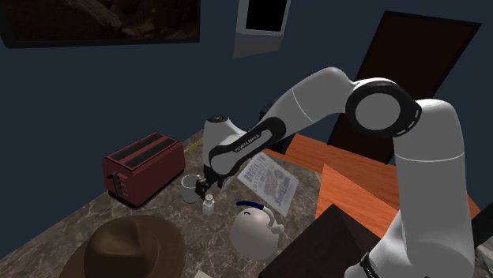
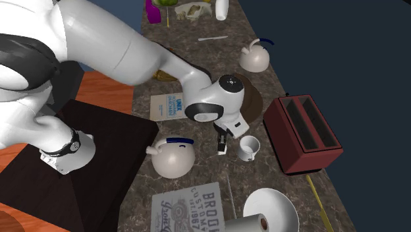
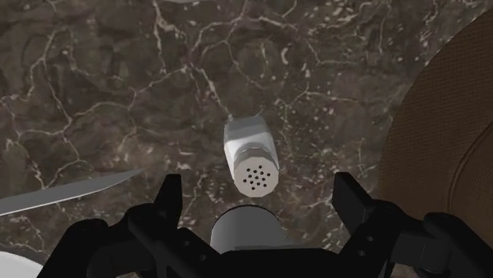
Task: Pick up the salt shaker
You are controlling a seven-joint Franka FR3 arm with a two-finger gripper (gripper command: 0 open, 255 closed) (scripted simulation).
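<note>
Gripper (image 3: 259,189) spread wide, grasping nothing. Salt shaker (image 3: 251,156) upright on dark marble counter (image 3: 95,95), beside white mug (image 1: 190,188), seemingly just below fingertips. Descend straight, shaker centred between fingers, close gently on body under perforated cap.

The bench (image 3: 95,95) is dark brown, veined pale. The toaster (image 1: 146,166) is red, the hat (image 1: 126,249) brown, the salt shaker (image 3: 250,154) white, and the kettle (image 1: 253,233) white with a blue handle.
</note>
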